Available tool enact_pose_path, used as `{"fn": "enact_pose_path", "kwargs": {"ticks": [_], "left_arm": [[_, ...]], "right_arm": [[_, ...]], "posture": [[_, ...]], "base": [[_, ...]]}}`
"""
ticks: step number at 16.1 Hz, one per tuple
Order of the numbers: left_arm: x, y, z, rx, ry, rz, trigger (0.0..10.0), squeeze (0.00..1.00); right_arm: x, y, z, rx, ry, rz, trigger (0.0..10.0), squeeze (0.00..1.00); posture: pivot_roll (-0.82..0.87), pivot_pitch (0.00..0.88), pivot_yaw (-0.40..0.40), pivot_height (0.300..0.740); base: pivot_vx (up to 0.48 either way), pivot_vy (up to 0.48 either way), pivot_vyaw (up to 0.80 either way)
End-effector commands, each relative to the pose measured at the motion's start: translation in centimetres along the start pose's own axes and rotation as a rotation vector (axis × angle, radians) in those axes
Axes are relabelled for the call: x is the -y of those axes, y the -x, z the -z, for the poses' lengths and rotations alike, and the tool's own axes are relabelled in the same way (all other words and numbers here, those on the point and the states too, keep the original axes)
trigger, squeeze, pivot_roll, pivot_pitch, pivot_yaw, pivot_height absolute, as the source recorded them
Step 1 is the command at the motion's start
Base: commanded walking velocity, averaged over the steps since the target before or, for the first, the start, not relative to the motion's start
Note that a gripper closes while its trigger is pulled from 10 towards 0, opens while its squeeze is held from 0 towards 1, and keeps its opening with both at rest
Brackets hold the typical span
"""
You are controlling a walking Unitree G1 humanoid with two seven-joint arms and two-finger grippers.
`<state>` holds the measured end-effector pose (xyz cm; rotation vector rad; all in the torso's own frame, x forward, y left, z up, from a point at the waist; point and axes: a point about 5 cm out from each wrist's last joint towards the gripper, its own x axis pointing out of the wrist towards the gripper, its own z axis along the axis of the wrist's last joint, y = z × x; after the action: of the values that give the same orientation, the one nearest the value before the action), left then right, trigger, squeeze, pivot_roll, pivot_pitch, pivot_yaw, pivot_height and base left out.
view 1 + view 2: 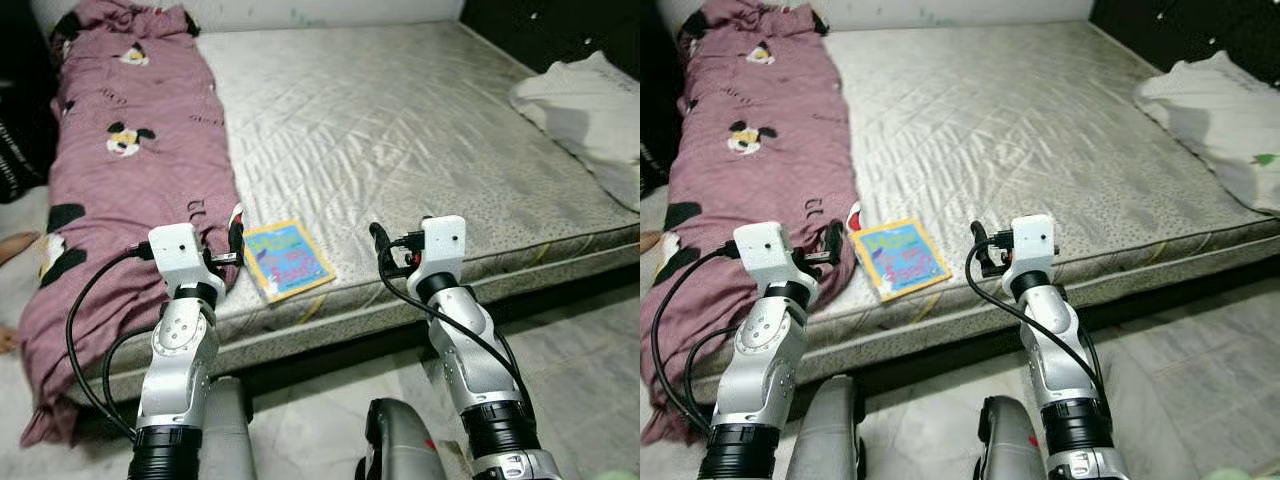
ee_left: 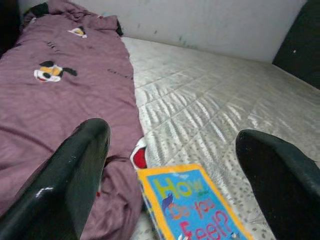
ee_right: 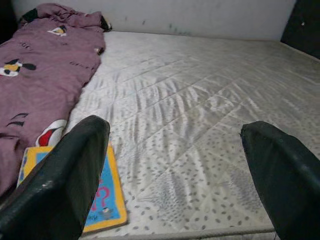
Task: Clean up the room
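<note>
Left eye view shows a bare quilted mattress point(image 1: 400, 130) on a low dark base, and I take the children's picture book point(image 1: 287, 260) as my landmark: it lies flat at the mattress's near edge, yellow-bordered, cover up. Just to the book's left a mauve cartoon-print blanket point(image 1: 130, 160) runs lengthwise and spills over the edge; a white pillow point(image 1: 585, 110) sits well apart at the far right corner. My left gripper point(image 2: 172, 170) hovers just left of the book, fingers spread wide, holding nothing. My right gripper point(image 3: 175, 170) hovers to the book's right, fingers likewise spread and empty. I judge the book is the thing to collect. To do it well I would bring the left gripper over the book's near edge, straddle that edge, and avoid snagging the blanket fold touching its left side.
</note>
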<state>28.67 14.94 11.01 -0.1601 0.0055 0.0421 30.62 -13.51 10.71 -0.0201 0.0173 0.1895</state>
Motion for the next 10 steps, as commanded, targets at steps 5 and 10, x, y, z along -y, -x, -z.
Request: {"fn": "enact_pose_path", "kwargs": {"ticks": [5,10], "left_arm": [[0.26,-0.16,-0.18,0.008,0.004,0.020,10.0,0.00],[0.34,-0.15,-0.09,0.002,0.008,0.025,10.0,0.00]], "right_arm": [[0.03,-0.16,-0.15,0.006,0.009,0.001,10.0,0.00],[0.05,-0.13,-0.11,0.004,0.007,0.002,10.0,0.00]], "posture": [[0.01,0.052,-0.033,0.625],[0.01,0.054,-0.033,0.625]], "base": [[0.368,0.000,0.00],[0.359,0.000,0.00]]}}
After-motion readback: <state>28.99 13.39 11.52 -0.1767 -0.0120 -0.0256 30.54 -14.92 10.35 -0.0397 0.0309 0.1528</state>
